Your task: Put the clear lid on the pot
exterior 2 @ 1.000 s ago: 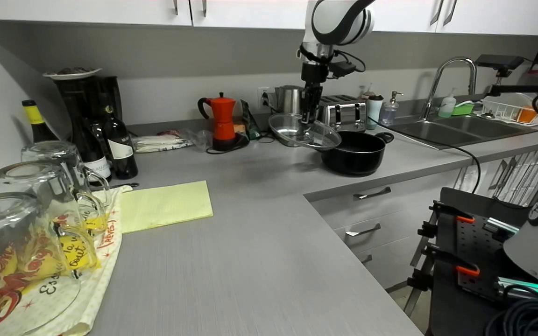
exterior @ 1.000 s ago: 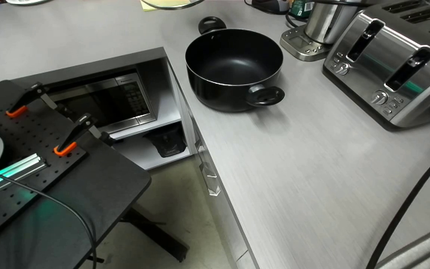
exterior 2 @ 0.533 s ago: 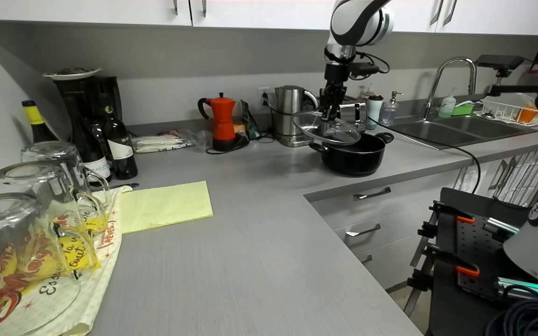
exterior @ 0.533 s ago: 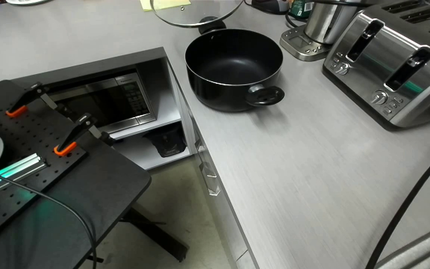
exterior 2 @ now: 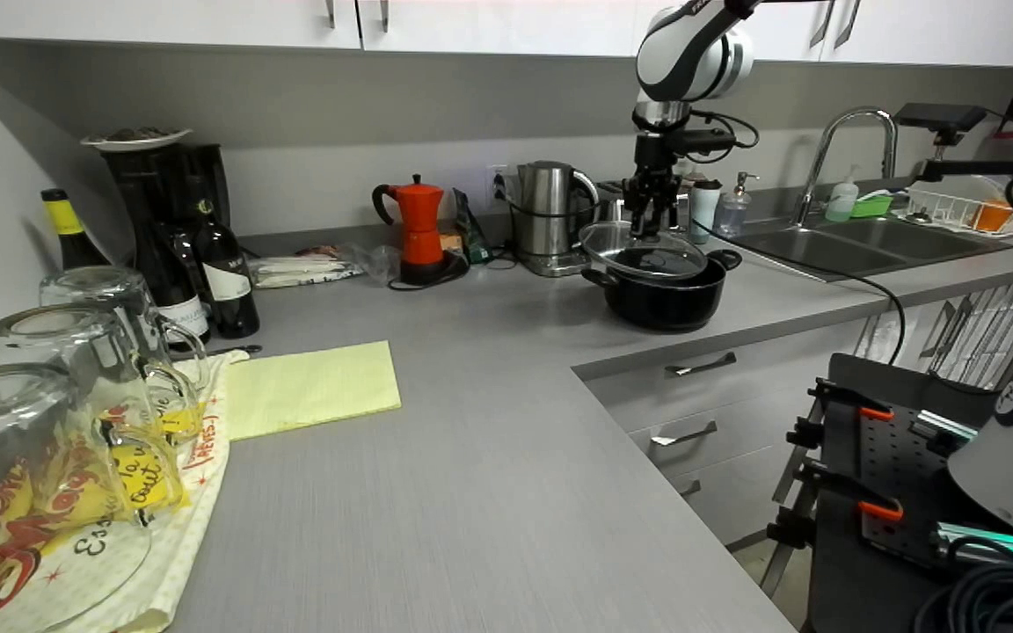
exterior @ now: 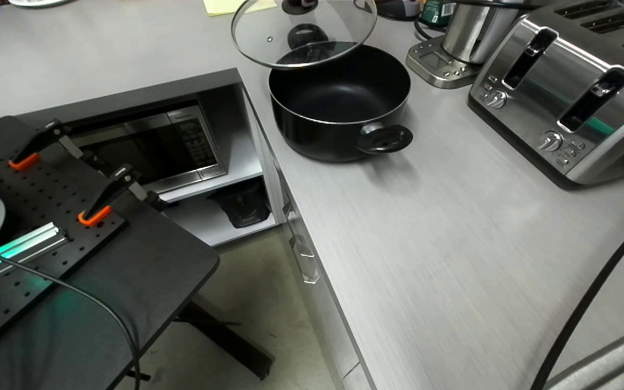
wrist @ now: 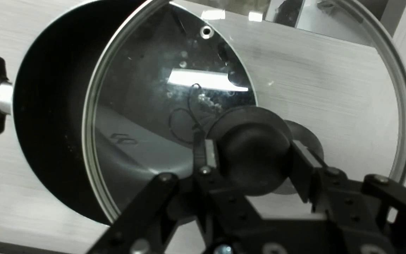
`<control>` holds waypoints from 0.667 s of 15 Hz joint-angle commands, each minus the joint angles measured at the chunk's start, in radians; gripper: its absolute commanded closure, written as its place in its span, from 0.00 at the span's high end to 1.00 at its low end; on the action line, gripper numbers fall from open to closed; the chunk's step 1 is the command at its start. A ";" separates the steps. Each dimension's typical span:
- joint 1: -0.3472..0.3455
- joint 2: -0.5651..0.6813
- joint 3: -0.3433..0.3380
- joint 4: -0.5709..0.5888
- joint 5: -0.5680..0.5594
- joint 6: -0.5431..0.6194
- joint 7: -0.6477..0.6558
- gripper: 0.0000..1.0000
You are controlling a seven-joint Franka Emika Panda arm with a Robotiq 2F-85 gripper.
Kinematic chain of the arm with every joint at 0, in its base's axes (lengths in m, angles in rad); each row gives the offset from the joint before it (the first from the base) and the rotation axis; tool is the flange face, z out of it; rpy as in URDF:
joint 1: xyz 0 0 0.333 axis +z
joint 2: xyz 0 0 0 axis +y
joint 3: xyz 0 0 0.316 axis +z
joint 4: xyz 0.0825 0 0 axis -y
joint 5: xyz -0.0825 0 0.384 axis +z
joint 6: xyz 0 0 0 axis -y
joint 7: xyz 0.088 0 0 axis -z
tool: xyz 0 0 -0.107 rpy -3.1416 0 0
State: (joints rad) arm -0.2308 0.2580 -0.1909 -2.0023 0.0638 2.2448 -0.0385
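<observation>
The clear lid (exterior: 339,24) hangs from my gripper (exterior 2: 645,230), which is shut on its black knob (wrist: 256,155) in the wrist view. The lid also shows in an exterior view (exterior 2: 608,255), slightly tilted. The black pot (exterior: 333,138) stands on the counter and also shows in an exterior view (exterior 2: 666,306). The lid is off-centre over the pot, covering its far part and far handle (exterior: 306,37); the near part is uncovered. In the wrist view the lid overlaps one side of the pot (wrist: 55,116). Whether the rims touch cannot be told.
A steel toaster (exterior: 577,97) and a steel kettle (exterior 2: 546,207) stand close to the pot. A red moka pot (exterior 2: 420,220) is farther along the wall. The counter's front edge (exterior 2: 779,321) runs beside the pot. A black cable (exterior 2: 814,274) crosses the counter.
The lid and gripper have moved from beside the pot to partly over it, and come lower. The gripper has stayed on the knob. The pot has not moved.
</observation>
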 commanded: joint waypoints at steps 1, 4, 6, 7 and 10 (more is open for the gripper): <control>-0.012 0.041 -0.019 0.059 0.006 -0.066 0.067 0.25; -0.030 0.074 -0.030 0.092 0.022 -0.103 0.098 0.25; -0.044 0.097 -0.035 0.120 0.032 -0.129 0.117 0.25; -0.050 0.108 -0.037 0.134 0.037 -0.141 0.126 0.25; -0.065 0.136 -0.043 0.167 0.046 -0.171 0.147 0.25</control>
State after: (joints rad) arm -0.2855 0.3701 -0.2264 -1.8971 0.0852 2.1318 0.0787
